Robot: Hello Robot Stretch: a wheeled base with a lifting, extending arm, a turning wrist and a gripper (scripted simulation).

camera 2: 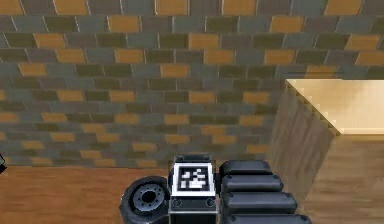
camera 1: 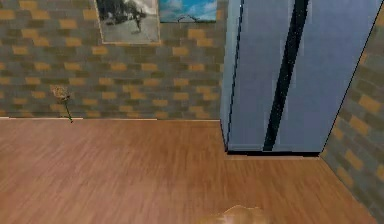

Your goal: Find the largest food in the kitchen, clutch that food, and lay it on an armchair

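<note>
The fridge (camera 1: 290,75) stands at the floor's (camera 1: 120,170) far right corner. The gripper (camera 2: 148,200) is near a counter (camera 2: 335,140); I cannot tell whether its fingers grasp anything.

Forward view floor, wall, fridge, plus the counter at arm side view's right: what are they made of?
Floor: wood planks, slight sheen; grain streaks, board seams.
Wall: matte brick; staggered tan and grey courses.
Fridge: probably painted metal; smooth blue-grey doors, dark seam.
Counter: wood-grain side, paler smooth top; possibly laminate.
</note>
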